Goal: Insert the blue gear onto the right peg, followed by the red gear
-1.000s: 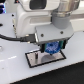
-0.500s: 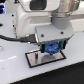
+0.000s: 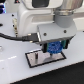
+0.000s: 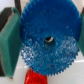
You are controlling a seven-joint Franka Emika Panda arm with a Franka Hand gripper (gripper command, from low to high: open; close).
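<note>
My gripper (image 3: 54, 49) is shut on the blue gear (image 3: 55, 47) and holds it flat, just above the grey black-rimmed plate (image 3: 36, 61). In the wrist view the blue gear (image 4: 47, 27) fills most of the frame, with a dark hole in its hub. The teal finger pads (image 4: 10, 42) press on its rim from both sides. The red gear (image 4: 35, 77) shows only as an edge past the blue gear's rim; it is hidden in the exterior view. The right peg is hidden by the gripper and gear in the wrist view; its lower part shows just below the blue gear in the exterior view.
The white arm body (image 3: 37, 17) and a black cable (image 3: 17, 36) hang over the plate's far side. The plate lies on a white table (image 3: 15, 70).
The gripper has moved to the right and slightly up with the blue gear. Its grip has not changed.
</note>
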